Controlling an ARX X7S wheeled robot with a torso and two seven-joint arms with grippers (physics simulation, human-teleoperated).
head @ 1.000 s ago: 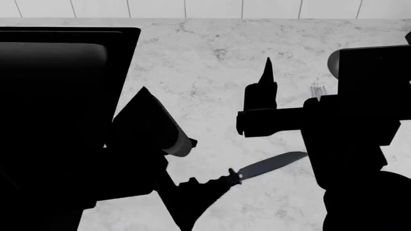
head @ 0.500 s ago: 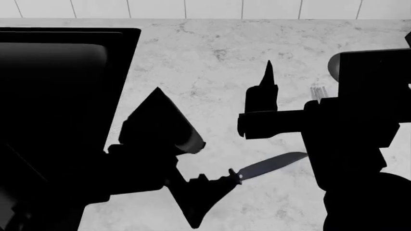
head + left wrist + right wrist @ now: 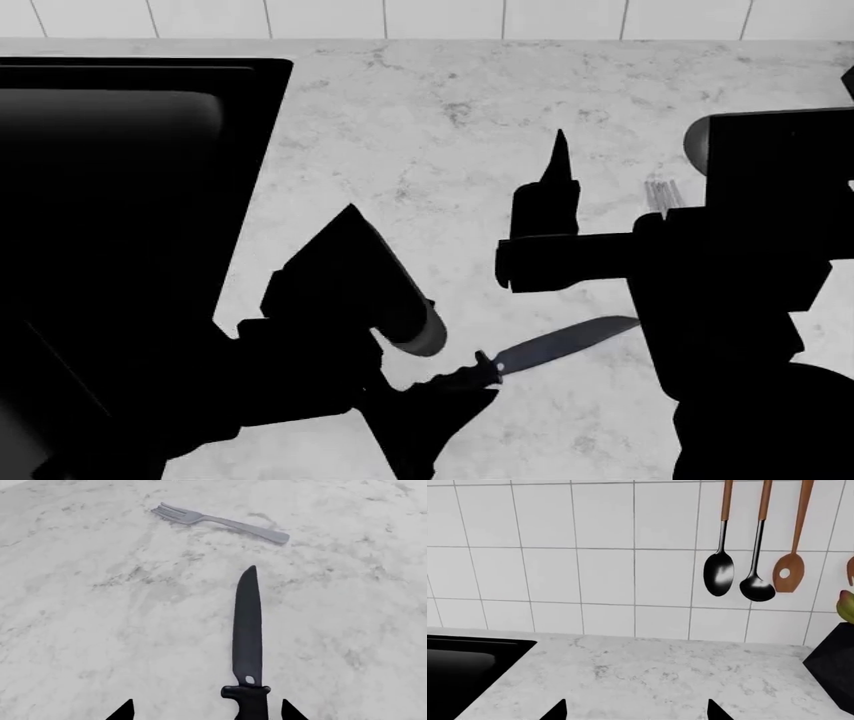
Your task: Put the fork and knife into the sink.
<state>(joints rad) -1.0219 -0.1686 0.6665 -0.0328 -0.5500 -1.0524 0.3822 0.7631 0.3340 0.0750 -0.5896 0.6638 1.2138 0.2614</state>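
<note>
The left claw point(image 3: 207, 711) is straddling the handle end of the knife point(image 3: 247, 630), its two dark tips showing one on each side of the black handle with a gap on both, so it is spread wide and gripping nothing. The blade is running straight ahead of this claw across the marble counter point(image 3: 100, 605), and the fork point(image 3: 220, 522) is lying crosswise beyond the blade's tip, apart from it. To do the step well, the claw should probably be sinking until the tips reach the counter, centred on the handle behind the guard, and only then pinching; a pinch on the blade would likely slip. In the head view the sink point(image 3: 120, 150) is lying beside the left arm, on the side away from the knife point(image 3: 561, 342). The right claw point(image 3: 635, 711) is hanging above the counter, its tips parted and empty, facing the tiled wall and hanging spoons point(image 3: 739, 577); the fork point(image 3: 661, 192) is peeping out beside that arm.
</note>
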